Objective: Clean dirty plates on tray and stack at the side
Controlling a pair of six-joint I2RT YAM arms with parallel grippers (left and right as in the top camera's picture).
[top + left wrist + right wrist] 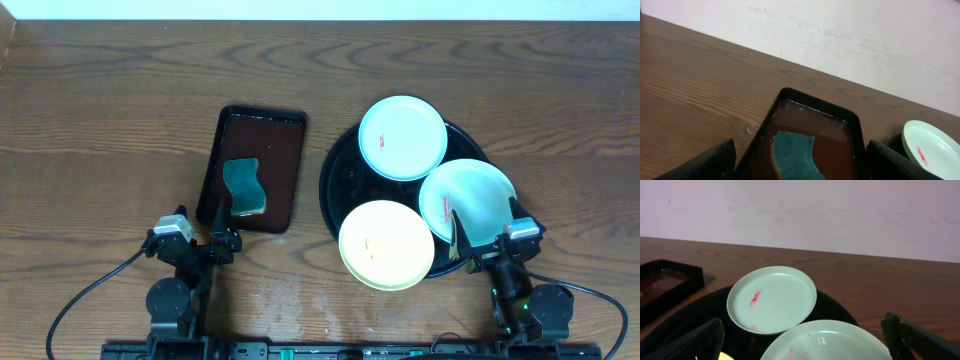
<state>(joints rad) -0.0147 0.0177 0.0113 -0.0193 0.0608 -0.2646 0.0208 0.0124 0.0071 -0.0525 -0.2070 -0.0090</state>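
Three plates lie on the round black tray (340, 175). A mint-white plate (402, 137) with a red smear is at the back; it also shows in the right wrist view (772, 299). A second mint-white plate (467, 200) is at the right, seen close below the right wrist camera (830, 342). A pale yellow plate (386, 244) is at the front. My right gripper (485, 243) is open and empty at the near edge of the right plate. My left gripper (200, 238) is open and empty at the near end of the brown tray.
A rectangular dark brown tray (285, 175) stands left of the black tray and holds liquid and a teal sponge (244, 187), also seen in the left wrist view (795, 157). Bare wooden table (100, 110) lies to the left and behind.
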